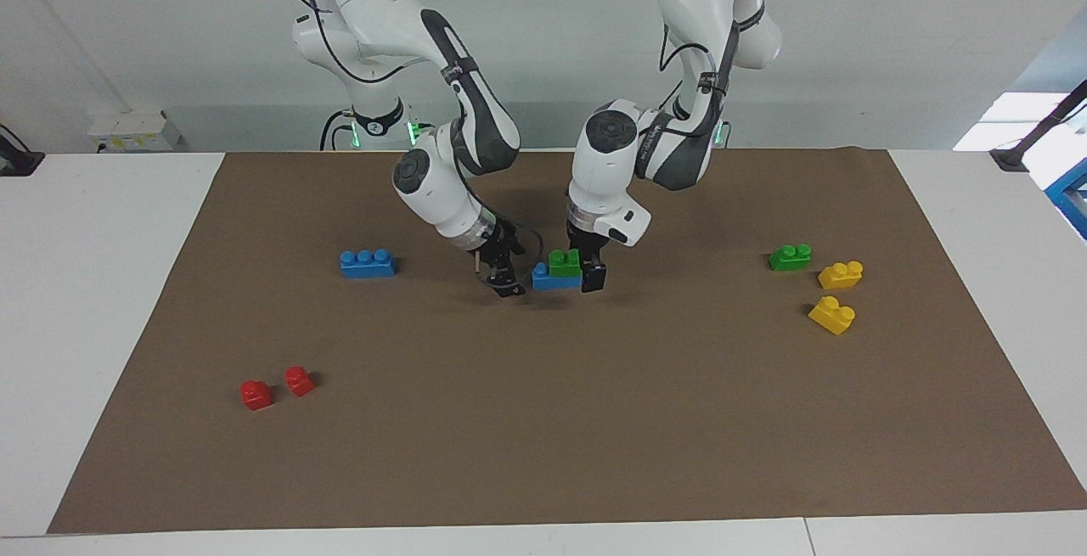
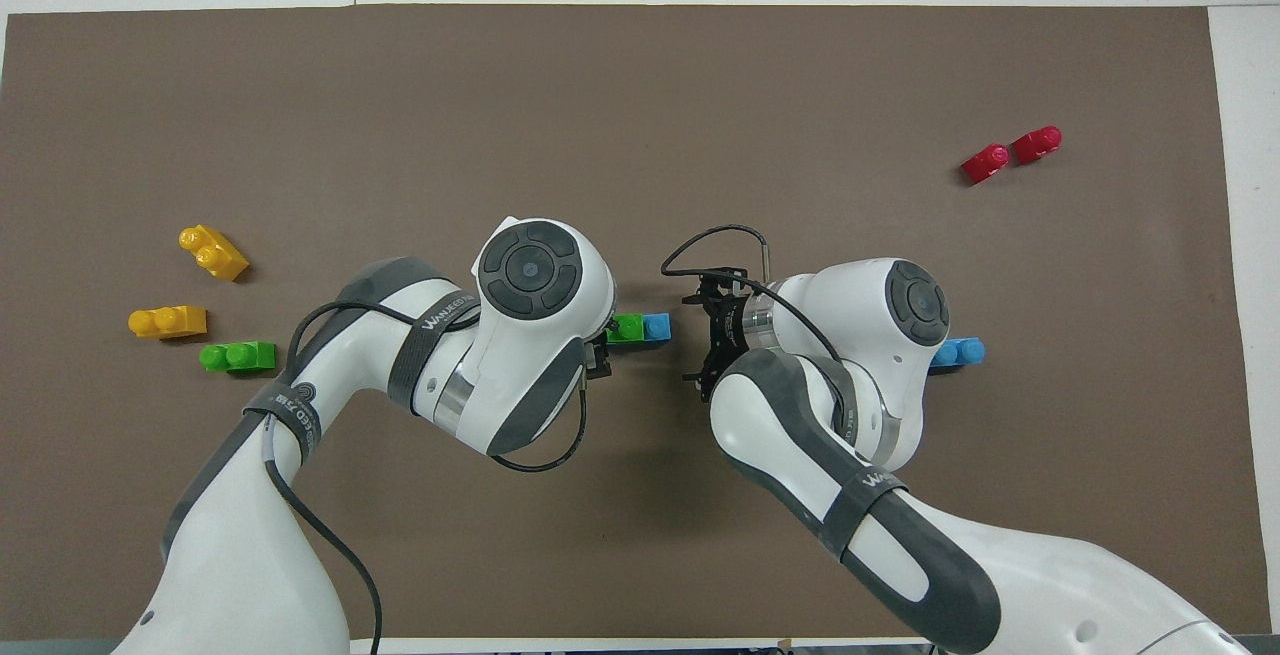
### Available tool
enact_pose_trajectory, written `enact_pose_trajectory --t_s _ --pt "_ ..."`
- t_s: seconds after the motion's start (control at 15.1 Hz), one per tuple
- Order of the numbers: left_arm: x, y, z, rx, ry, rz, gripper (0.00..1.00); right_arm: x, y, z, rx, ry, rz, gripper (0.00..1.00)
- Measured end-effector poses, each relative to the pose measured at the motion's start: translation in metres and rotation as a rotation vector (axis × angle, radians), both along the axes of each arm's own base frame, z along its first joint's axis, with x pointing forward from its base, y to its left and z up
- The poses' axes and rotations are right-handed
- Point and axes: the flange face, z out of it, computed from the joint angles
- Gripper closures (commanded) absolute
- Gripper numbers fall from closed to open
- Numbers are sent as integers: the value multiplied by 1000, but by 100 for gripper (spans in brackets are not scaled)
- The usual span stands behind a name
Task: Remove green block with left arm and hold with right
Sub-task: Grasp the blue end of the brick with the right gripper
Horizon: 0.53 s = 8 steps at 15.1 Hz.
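brown mat (image 1: 543, 420), 2 red blocks (image 1: 276, 387), 2 yellow blocks (image 1: 836, 293), lone blue brick (image 1: 367, 263), spare green brick (image 1: 790, 257)

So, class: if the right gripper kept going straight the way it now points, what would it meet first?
Probably the blue brick under the green block: the right gripper slants down toward that stack's free end, though it might meet the brown mat first.
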Motion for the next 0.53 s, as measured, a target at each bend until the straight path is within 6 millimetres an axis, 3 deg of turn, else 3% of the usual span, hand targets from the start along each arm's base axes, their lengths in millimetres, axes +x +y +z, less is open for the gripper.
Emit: enact_pose_trajectory --t_s 0.26,0.53 --pt "0 0 0 0 -1 2 0 -4 18 2 11 -20 10 1" --pt "1 1 0 0 -1 4 0 0 19 1 13 -31 1 4"
